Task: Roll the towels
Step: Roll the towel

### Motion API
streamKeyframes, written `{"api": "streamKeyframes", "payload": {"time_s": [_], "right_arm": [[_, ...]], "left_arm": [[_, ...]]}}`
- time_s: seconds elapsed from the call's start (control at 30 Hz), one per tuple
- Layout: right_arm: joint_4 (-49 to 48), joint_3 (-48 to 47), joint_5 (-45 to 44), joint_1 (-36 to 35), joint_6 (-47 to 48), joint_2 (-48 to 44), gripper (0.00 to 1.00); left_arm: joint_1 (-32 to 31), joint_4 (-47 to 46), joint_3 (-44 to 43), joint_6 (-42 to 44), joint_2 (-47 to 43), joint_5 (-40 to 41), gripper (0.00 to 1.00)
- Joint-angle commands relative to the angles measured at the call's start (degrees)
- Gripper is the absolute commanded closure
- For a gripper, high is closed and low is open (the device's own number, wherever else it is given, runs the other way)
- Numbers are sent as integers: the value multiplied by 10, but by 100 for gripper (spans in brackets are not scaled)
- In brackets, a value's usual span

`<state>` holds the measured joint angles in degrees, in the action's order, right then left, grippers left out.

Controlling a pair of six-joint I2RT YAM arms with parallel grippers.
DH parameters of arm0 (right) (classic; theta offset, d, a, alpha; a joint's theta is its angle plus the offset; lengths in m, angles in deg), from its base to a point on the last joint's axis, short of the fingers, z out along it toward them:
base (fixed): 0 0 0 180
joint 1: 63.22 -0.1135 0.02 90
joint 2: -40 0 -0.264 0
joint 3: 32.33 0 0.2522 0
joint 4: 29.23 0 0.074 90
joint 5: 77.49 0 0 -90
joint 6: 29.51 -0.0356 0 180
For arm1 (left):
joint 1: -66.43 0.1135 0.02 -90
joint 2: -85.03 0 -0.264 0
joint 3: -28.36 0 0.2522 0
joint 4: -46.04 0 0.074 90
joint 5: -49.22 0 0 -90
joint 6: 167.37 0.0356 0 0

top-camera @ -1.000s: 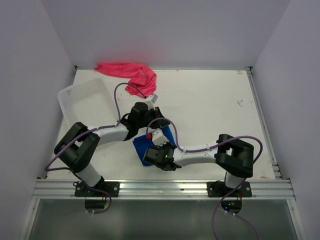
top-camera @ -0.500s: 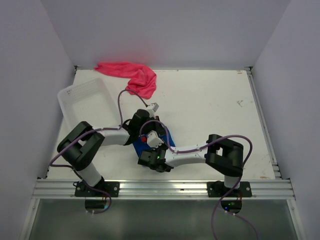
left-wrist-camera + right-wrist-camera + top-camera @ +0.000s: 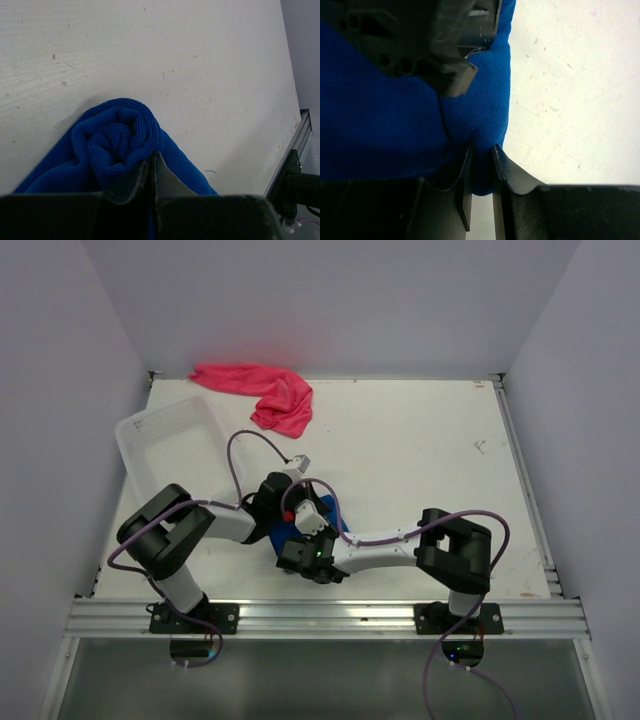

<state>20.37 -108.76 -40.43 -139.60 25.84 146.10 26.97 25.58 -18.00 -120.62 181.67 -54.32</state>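
The blue towel [image 3: 115, 135] lies folded into a flattish pad, one corner curled up, on the white table, near the front centre [image 3: 333, 512]. My left gripper [image 3: 151, 157] is shut at the towel's back edge, with a sliver of blue cloth pinched between its fingers. My right gripper [image 3: 481, 150] is slightly open around a fold at the towel's [image 3: 385, 125] corner. Both wrists crowd over the towel in the top view and hide most of it. The pink-red towel [image 3: 262, 390] lies crumpled at the back left, away from both grippers.
A white slotted basket [image 3: 170, 440] stands at the left, just behind my left arm. The left gripper's black body [image 3: 435, 45] fills the top of the right wrist view. The table's metal front rail [image 3: 330, 615] runs just behind the arm bases.
Both wrists have drawn in toward the near left over the blue towel. The left gripper has closed. Less blue cloth shows in the top view.
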Motion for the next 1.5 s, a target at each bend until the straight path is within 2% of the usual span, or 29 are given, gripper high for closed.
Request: {"api": "streamKeyframes", "payload": {"time_s": [0.0, 0.3, 0.43, 0.53, 0.57, 0.63, 0.7, 0.8, 1.23, 1.47], "right_arm": [[-19, 11, 35, 4, -33, -49, 79], [-43, 61, 93, 28, -32, -181, 52], [-83, 110, 151, 54, -47, -260, 49], [-152, 170, 265, 115, -74, -323, 49], [-202, 187, 327, 132, -85, -347, 49], [-252, 233, 382, 175, -89, -367, 48], [-292, 253, 441, 207, -96, -374, 46], [-325, 268, 485, 230, -101, -365, 44], [-356, 304, 502, 256, -96, -296, 44], [-407, 330, 522, 256, -110, -268, 46]], "left_arm": [[-5, 73, 40, 6, 32, 27, 95], [-4, 79, 71, 25, 14, 40, 96], [-4, 66, 82, 18, 6, 37, 96], [-4, 62, 84, 15, 3, 33, 96], [-4, 60, 85, 14, 4, 32, 96], [-4, 57, 88, 14, 3, 31, 96], [-4, 56, 89, 13, 3, 28, 96], [-4, 52, 91, 11, 3, 26, 96], [-4, 49, 98, 9, -6, 25, 96], [-4, 49, 96, 7, -6, 25, 96]]}}
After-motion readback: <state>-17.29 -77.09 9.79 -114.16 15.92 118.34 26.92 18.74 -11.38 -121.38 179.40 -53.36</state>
